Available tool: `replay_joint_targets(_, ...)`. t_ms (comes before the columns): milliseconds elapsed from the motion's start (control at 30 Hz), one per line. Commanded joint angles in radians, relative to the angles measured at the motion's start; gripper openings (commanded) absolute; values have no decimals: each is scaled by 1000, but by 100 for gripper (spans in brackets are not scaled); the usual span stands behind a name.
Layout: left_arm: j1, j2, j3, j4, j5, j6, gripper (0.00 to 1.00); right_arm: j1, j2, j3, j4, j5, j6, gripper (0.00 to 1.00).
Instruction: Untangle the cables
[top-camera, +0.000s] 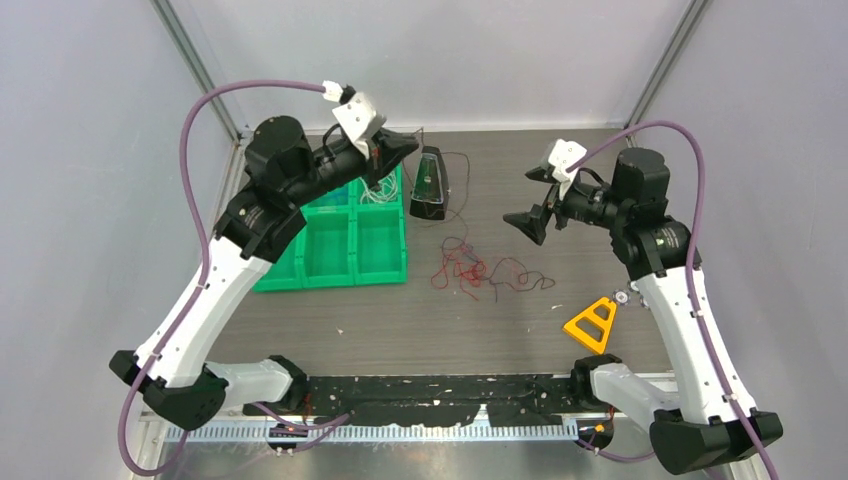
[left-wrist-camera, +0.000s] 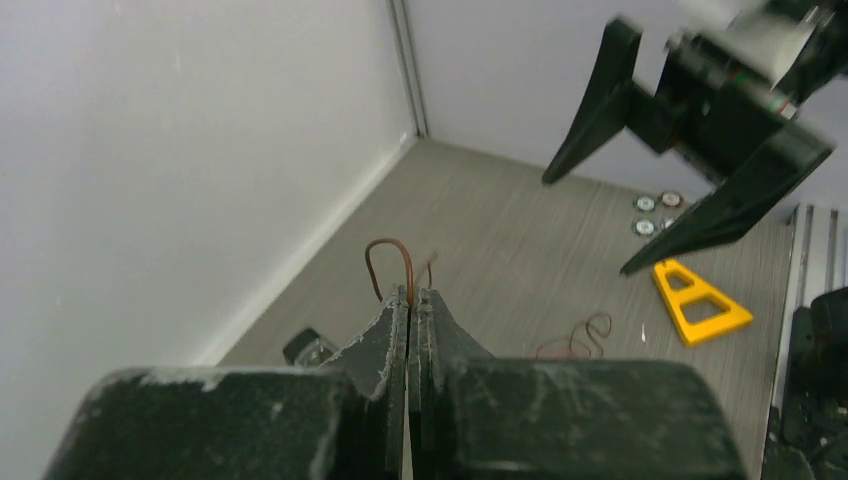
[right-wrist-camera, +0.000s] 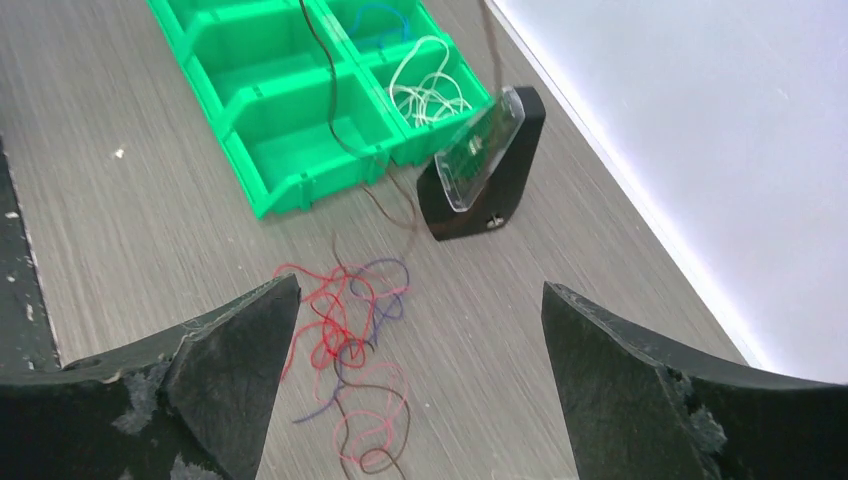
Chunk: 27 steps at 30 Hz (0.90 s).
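Note:
The cables (top-camera: 480, 270) lie in a loose tangle of red, blue and dark brown wire on the table's middle, also visible in the right wrist view as the cables (right-wrist-camera: 350, 320). My left gripper (top-camera: 410, 142) is raised above the green bin tray, shut on a dark brown wire (left-wrist-camera: 388, 250) that loops out past its tips. That wire (right-wrist-camera: 340, 130) runs down over the tray into the tangle. My right gripper (top-camera: 523, 198) hovers right of the tangle. Its fingers (right-wrist-camera: 240, 350) stand wide apart with nothing between them, and the tangle lies below the left finger.
A green bin tray (top-camera: 300, 275) sits at the left, with white wires (right-wrist-camera: 430, 90) and a blue wire (right-wrist-camera: 385, 15) in its far compartments. A black metronome with a clear front cover stands beside it. A yellow triangle (top-camera: 592, 322) and small round parts (top-camera: 622, 297) lie at the right.

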Motion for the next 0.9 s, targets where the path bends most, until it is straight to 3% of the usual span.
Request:
replay_joint_targets(0, 42, -95, -105, 48, 45, -12, 0, 6, 28, 37, 7, -56, 87, 97)
replay_joint_targets(233, 168, -114, -184, 75, 142, -84, 0, 6, 68, 58, 32, -56, 124, 97)
replay_joint_targets(567, 326, -176, -320, 72, 164, -34, 0, 8, 81, 69, 69, -68, 191, 97)
replay_joint_targets(700, 390, -168, -300, 70, 192, -28, 0, 8, 64, 130, 218, -49, 395, 96)
replay_joint_targets(867, 396, -169, -245, 42, 243, -12, 0, 8, 122, 327, 364, 30, 769, 96)
